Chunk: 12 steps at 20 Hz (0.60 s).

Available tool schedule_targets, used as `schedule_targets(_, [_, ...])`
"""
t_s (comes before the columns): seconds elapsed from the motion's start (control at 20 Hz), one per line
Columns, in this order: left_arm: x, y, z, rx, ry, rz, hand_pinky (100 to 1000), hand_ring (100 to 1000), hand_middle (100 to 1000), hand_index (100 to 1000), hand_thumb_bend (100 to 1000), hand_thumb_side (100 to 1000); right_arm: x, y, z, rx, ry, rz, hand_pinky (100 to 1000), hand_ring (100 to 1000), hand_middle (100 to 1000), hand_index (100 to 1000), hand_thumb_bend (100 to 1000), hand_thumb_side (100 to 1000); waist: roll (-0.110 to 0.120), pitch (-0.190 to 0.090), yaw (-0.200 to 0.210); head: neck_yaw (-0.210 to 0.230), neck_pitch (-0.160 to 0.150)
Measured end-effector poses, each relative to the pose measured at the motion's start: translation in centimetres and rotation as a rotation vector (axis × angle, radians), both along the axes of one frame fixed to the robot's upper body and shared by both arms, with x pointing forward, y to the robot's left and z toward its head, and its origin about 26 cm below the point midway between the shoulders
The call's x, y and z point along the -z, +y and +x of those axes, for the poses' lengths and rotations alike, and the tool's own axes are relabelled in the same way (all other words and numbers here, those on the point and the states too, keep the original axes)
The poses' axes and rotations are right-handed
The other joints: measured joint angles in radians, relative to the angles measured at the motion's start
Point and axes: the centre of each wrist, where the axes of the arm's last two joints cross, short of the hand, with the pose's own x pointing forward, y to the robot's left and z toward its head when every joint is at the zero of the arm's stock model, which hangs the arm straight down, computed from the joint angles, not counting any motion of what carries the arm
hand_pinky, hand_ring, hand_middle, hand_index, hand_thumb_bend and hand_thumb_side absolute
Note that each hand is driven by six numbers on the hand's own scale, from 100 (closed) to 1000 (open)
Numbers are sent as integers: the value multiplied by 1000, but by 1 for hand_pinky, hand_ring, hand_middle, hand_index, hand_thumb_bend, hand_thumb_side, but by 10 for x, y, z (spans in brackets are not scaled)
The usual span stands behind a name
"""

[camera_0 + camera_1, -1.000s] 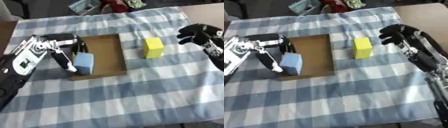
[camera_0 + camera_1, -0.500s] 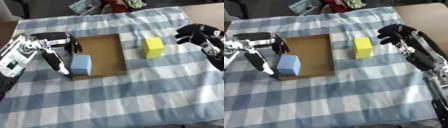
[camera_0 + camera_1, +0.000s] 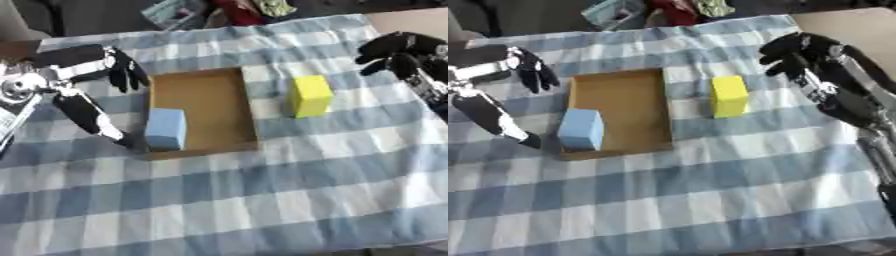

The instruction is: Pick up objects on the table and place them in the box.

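A shallow brown cardboard box (image 3: 213, 92) lies on the blue checked cloth. A light blue block (image 3: 164, 129) stands in the box's near left corner. A yellow block (image 3: 311, 96) stands upright on the cloth just right of the box. My left hand (image 3: 83, 80) is open to the left of the box, fingers and thumb spread, holding nothing and clear of the blue block. My right hand (image 3: 802, 52) hovers at the upper right, fingers relaxed and spread, a little beyond and to the right of the yellow block, not touching it.
The checked cloth (image 3: 262, 200) covers the table. Clutter in teal, red and green (image 3: 219, 10) lies past the far edge. A bare tan corner of table (image 3: 850, 25) shows at the upper right.
My left hand has let go of the blue block and drawn away to the left, its fingers opening. The block stays in the box. My right hand has barely moved.
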Motion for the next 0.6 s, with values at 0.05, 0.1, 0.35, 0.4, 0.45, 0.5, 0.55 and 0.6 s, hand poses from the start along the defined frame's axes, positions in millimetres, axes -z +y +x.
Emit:
schedule_targets(0.05, [0, 2, -3, -10, -5, -19, 630, 582, 587, 761, 850, 267, -2, -3, 1, -8, -3, -27, 717, 795, 777, 792, 106, 609, -1, 0, 2, -2, 0])
schedule_targets(0.1, [0, 4, -5, -18, -10, -40, 629, 581, 586, 761, 853, 268, -4, -6, 3, -17, -6, -57, 723, 803, 783, 795, 122, 606, -3, 0, 4, -3, 0])
schedule_targets(0.35, [1, 13, -17, -54, -31, -129, 620, 577, 581, 758, 858, 266, -9, -21, 12, -56, -24, -222, 770, 861, 846, 827, 236, 591, -8, 0, 13, -10, 0])
schedule_targets(0.4, [1, 15, -19, -59, -34, -142, 620, 577, 581, 758, 859, 266, -10, -24, 14, -61, -29, -253, 776, 867, 852, 831, 250, 585, -9, 0, 14, -11, 0])
schedule_targets(0.45, [2, 15, -20, -62, -35, -154, 620, 576, 581, 757, 859, 266, -11, -26, 17, -65, -33, -282, 780, 870, 856, 832, 261, 580, -10, 0, 16, -12, 0])
schedule_targets(0.5, [2, 16, -22, -63, -34, -164, 620, 576, 581, 758, 858, 266, -11, -29, 19, -68, -36, -308, 782, 874, 859, 834, 272, 578, -10, 0, 18, -14, 0])
schedule_targets(0.55, [2, 16, -23, -63, -34, -173, 620, 576, 581, 758, 858, 265, -10, -31, 22, -67, -38, -332, 789, 883, 867, 840, 298, 581, -11, 0, 20, -16, 0])
schedule_targets(0.6, [3, 16, -25, -63, -33, -179, 619, 576, 581, 757, 858, 265, -9, -34, 24, -67, -38, -354, 794, 888, 872, 846, 317, 578, -11, 0, 23, -19, 0])
